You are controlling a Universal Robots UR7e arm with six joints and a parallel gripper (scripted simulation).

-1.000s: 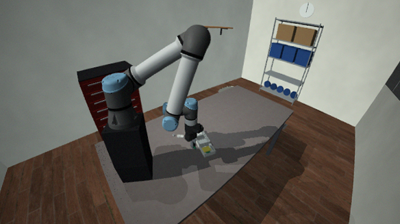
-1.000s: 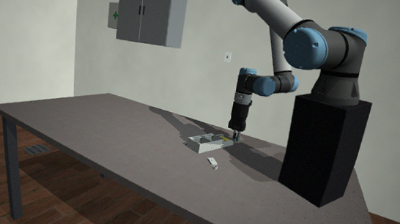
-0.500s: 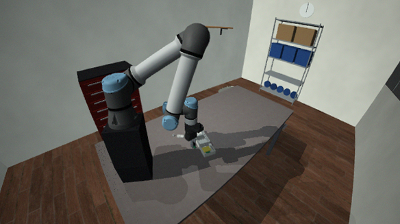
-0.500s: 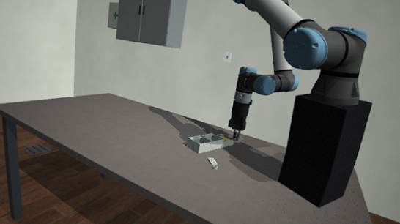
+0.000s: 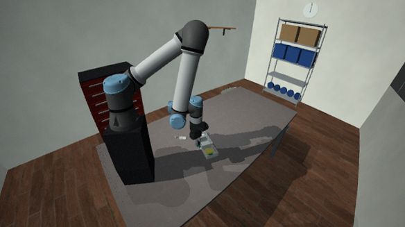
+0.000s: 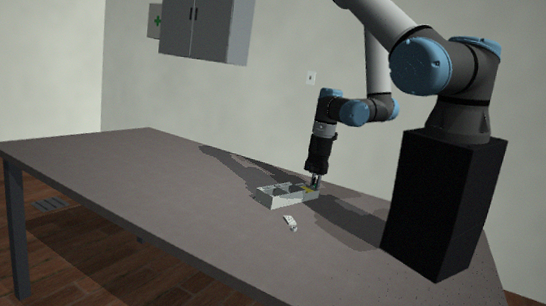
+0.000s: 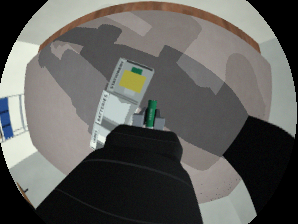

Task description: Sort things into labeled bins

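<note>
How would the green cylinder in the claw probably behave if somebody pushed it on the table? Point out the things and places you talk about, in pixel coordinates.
The green cylinder point(image 5: 199, 146) point(image 6: 314, 182) point(image 7: 151, 112) would probably roll if pushed sideways while lying down, because its body looks round. It is likely stiff: it shows no visible bend between the fingers of the claw point(image 5: 198, 144) point(image 6: 315, 184) point(image 7: 149, 120). Its weight I cannot judge.

arm tubes point(image 5: 186, 81) point(image 6: 378, 18): pale grey, smooth, round
joint caps point(image 5: 178, 121) point(image 6: 420, 67): light blue, rounded
joint housings point(image 5: 195, 33) point(image 6: 462, 68): dark grey, with black rings
wrist collar point(image 5: 196, 120) point(image 6: 324, 129): light grey band
gripper point(image 5: 198, 141) point(image 6: 315, 181) point(image 7: 151, 114): black body, grey fingers
</note>
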